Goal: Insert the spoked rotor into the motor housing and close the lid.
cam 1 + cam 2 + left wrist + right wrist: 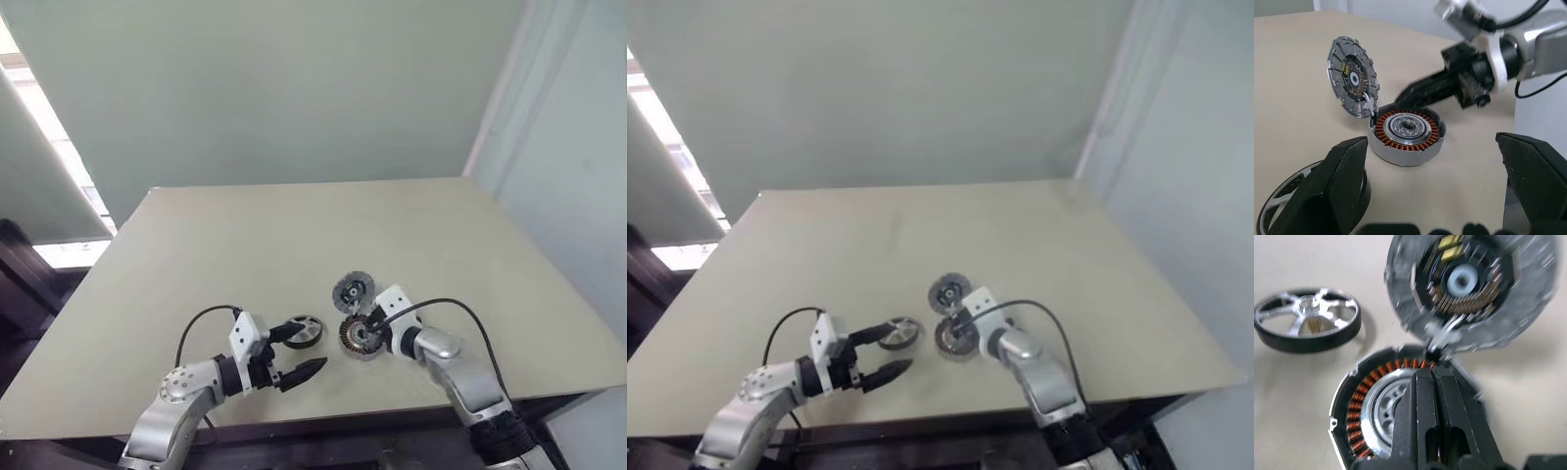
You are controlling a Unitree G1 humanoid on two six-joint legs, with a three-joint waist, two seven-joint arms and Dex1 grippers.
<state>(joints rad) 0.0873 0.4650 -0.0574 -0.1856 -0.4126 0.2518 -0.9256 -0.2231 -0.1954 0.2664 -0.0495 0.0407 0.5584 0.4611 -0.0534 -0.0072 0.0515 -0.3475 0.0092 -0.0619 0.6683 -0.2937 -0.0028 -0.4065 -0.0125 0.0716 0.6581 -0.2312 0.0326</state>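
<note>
one beige table (294, 245) before pale walls (294, 88); left fingers (299, 352) wide, right fingers (1432, 396) pressed together.

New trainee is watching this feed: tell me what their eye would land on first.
The motor housing lies open near the table's front edge, copper coils bared, its lid hinged up behind it. The right gripper, shut, pokes over the housing. Left of it the spoked rotor lies flat by the open left gripper.

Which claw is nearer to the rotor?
Left. The left claw stands open beside the rotor on the table; the right claw, shut, is over the housing, further away.
</note>
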